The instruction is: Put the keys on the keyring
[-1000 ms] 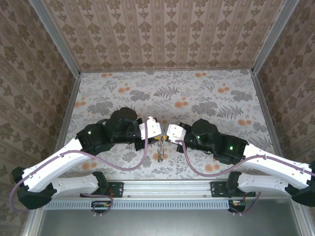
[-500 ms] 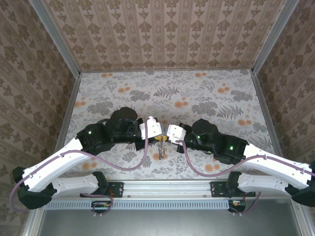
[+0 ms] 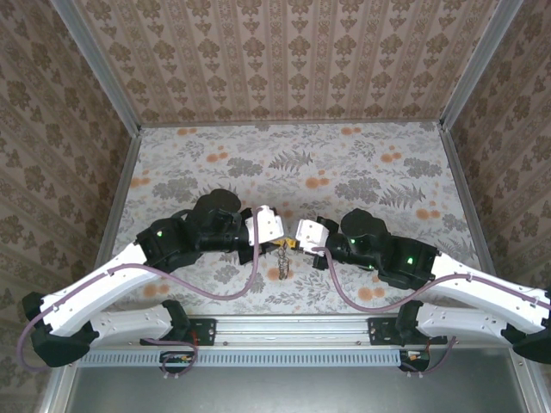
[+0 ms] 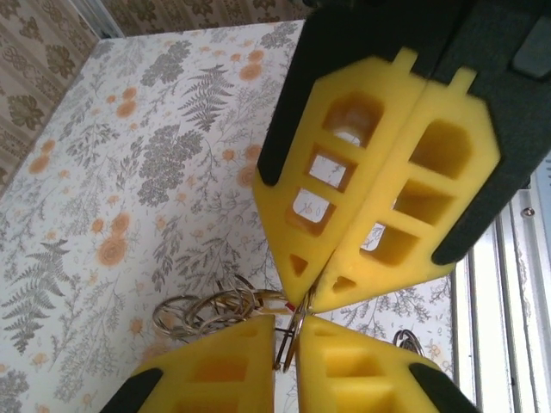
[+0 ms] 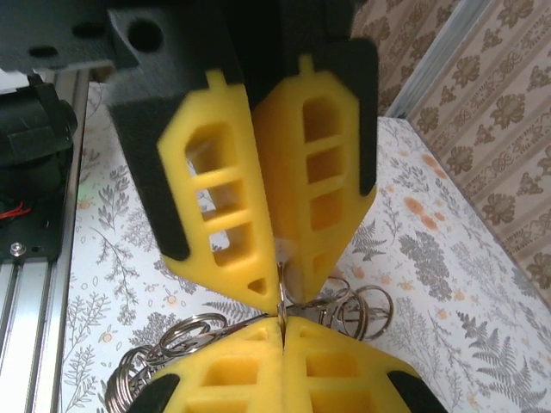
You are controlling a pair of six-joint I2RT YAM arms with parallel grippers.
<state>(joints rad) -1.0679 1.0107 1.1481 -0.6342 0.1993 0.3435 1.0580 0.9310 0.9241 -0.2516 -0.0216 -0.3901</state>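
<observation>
Lighting: even, diffuse, from overhead; moderately bright, with a warm cast.
Shadows: soft and faint on the counter [image 3: 362,163] beneath the arms; no hard edges.
Top view: sharp throughout, no glare.
Left wrist view: left fingers [image 4: 370,86] close to the lens and mildly soft; pale washed-out strip along the right border.
Right wrist view: right fingers [image 5: 280,172] soft; wall behind blurred; black housing at the top dark and without detail.
</observation>
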